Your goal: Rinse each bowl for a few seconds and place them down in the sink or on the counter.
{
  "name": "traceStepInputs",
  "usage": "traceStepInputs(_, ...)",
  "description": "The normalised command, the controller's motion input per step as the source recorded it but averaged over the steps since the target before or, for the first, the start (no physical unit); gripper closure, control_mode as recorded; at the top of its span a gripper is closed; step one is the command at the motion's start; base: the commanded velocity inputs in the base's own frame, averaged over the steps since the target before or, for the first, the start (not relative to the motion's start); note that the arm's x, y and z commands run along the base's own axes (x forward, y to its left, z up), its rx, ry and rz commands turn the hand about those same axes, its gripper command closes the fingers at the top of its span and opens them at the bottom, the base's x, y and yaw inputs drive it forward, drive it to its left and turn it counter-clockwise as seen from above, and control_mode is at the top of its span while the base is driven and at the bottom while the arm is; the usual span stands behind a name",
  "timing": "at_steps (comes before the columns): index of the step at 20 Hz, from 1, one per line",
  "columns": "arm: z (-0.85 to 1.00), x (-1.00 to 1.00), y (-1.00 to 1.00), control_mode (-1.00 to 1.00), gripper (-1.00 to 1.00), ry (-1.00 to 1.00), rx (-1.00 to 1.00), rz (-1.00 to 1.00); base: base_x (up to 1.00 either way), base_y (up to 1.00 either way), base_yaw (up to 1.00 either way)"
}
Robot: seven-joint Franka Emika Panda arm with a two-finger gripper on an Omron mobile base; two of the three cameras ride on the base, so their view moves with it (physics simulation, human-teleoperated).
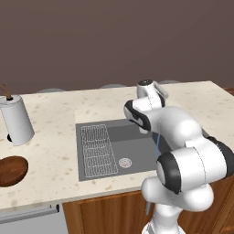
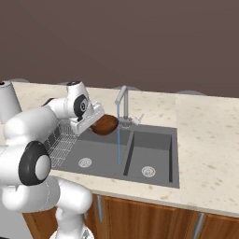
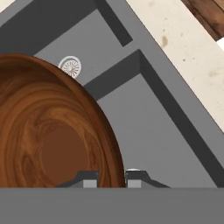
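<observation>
No writing readable. Gripper (image 3: 111, 178) pinches the rim of 1 round, wood-grained bowl (image 2: 104, 124) over the matte grey sink (image 2: 161, 140) — a second bowl (image 1: 11, 170) rests on the speckled counter (image 1: 55, 123).

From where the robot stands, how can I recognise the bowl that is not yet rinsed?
Find the beige counter left of the sink. At its front left edge, before the tall white cylinder, lies a shallow dark wooden bowl. Its twin is in the gripper beside the faucet; this bowl lies free.

Plain dark brown wall (image 1: 114, 36), wooden cabinet fronts (image 2: 149, 217) below
</observation>
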Motion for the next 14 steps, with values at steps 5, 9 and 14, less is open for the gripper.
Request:
traceStepInputs(5, 0.01, 0.04, 0.42, -1.0, 1.0, 0.01, 0.02, 0.0, 0.0, 0.0, 0.0)
traceStepInputs(9, 0.0, 0.0, 0.47, -1.0, 1.0, 0.0, 0.01, 0.04, 0.0, 0.0, 0.0)
traceStepInputs(14, 0.0, 0.01, 0.47, -1.0, 1.0, 0.02, 0.04, 0.11, 0.0, 0.0, 0.0)
